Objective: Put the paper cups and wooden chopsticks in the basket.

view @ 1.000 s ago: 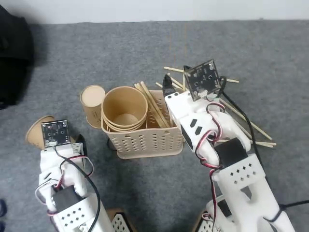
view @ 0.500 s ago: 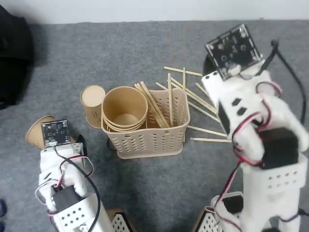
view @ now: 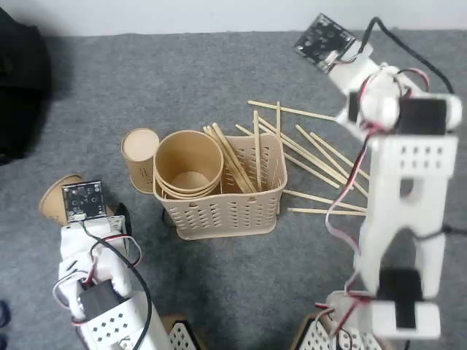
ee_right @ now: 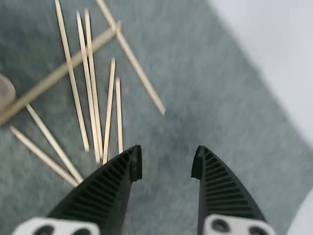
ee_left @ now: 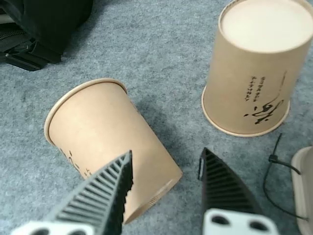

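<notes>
Left of the basket [view: 219, 211] the left gripper [ee_left: 166, 155] is open over a lying cup [ee_left: 107, 142]. Right of the basket the right gripper [ee_right: 167, 152] is open, empty, above loose chopsticks [ee_right: 58, 72].

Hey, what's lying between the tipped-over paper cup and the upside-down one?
Nothing but bare grey carpet. The left wrist view shows the tipped-over cup and the upside-down cup apart, with that open stretch between them.
</notes>
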Available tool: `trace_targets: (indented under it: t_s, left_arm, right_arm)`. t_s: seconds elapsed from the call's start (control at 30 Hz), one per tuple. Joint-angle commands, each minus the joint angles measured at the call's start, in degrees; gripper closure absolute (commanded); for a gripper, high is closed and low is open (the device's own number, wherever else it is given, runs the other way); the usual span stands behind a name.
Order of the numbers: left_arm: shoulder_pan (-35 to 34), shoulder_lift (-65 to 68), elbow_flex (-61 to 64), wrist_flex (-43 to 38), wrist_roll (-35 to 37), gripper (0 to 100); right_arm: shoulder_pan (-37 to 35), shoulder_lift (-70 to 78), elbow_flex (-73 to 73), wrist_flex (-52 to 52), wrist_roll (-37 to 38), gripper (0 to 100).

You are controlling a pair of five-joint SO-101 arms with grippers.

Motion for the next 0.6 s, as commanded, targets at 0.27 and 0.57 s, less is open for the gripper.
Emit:
trace_targets:
  t_s: [0.27, 0.57]
  left_arm:
    - [0.4, -0.6, -0.3, -1.4, 0.2, 79]
    - [0.4, -0.6, 0.1, -2.2, 0.2, 79]
  right_arm:
    - [6.6, 22.5, -2.8, -6.2, 2.8, 81.6]
    - [5.7, 35.8, -2.8, -13.6, 2.7, 87.1]
